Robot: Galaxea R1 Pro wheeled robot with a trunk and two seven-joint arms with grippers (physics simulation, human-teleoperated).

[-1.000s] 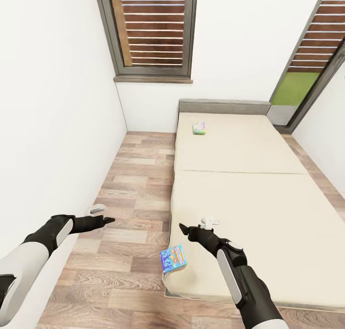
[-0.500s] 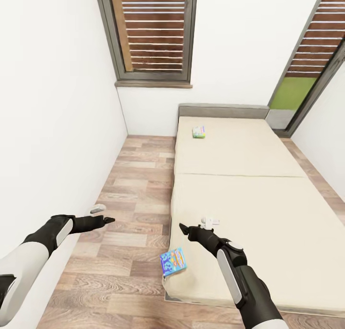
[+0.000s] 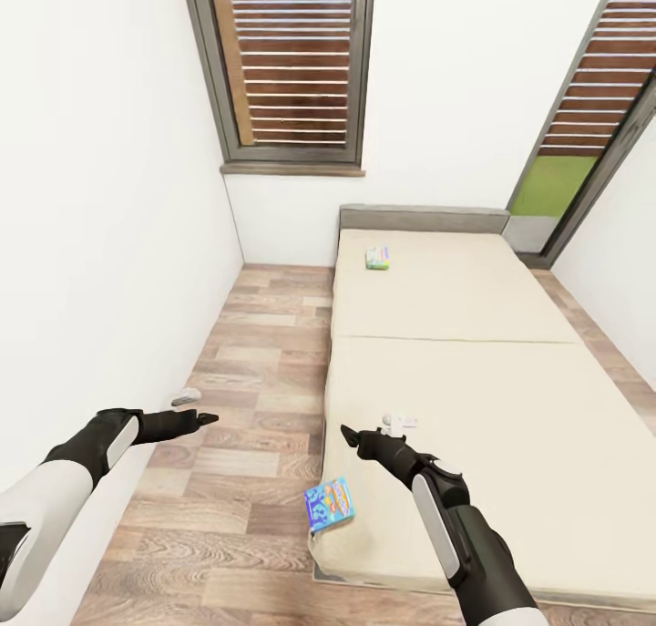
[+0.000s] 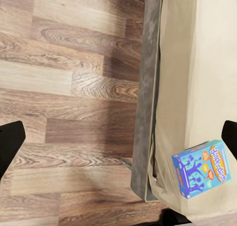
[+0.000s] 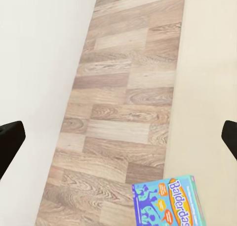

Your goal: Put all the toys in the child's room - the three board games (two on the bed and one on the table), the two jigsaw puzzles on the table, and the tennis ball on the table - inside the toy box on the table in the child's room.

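A blue cartoon board game (image 3: 330, 504) lies at the near left corner of the bed (image 3: 474, 389), partly over its edge. The same board game (image 4: 202, 169) lies on the mattress in the left wrist view and, as the board game (image 5: 165, 204), in the right wrist view. A pale multicoloured board game (image 3: 377, 258) rests near the grey headboard (image 3: 424, 218). My left gripper (image 3: 206, 418) hangs open over the floor, left of the bed. My right gripper (image 3: 347, 435) is open above the bed's left edge, a little beyond the blue game. The table and the toy box are out of view.
A strip of wood-plank floor (image 3: 264, 371) runs between the white left wall (image 3: 100, 243) and the bed. A dark-framed window (image 3: 287, 61) with slats stands behind the headboard, and another window (image 3: 592, 125) is at the far right.
The whole picture has shifted slightly, so the camera moved: bed, games and window sit a bit lower in the frame. Both arms hold the same pose.
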